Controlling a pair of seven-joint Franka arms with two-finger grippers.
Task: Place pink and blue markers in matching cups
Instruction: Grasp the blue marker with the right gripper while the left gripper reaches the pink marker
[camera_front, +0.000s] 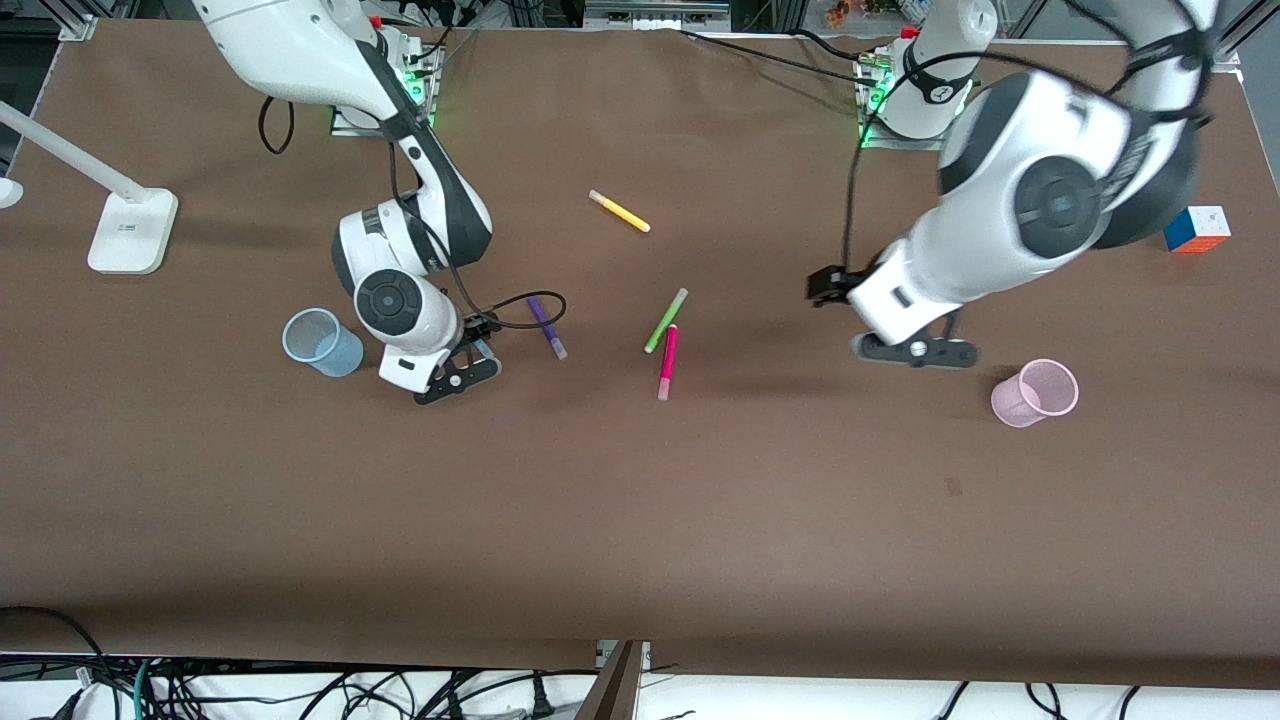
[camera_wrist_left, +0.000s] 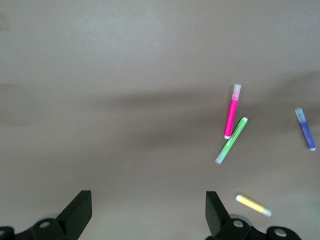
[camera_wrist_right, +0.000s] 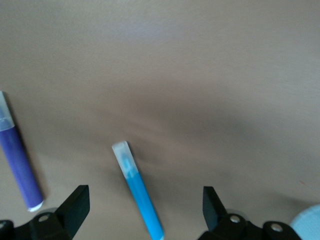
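My right gripper (camera_front: 458, 375) hangs with fingers spread over the slim bright blue felt marker (camera_wrist_right: 137, 190) lying on the brown table (camera_front: 640, 520), between the pale blue translucent cup (camera_front: 322, 342) and the purple pen (camera_front: 547, 326). My left gripper (camera_front: 916, 350), also released, hovers beside the pale pink translucent cup (camera_front: 1036, 393). The magenta-pink marker (camera_front: 667, 362) lies mid-table, touching the light-green pen (camera_front: 666, 320).

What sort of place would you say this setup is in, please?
Probably a robotics lab: two robot arms are bolted along one edge of a brown-covered table, loose cables trail under its near edge, and markers and plastic cups are laid out as test props.
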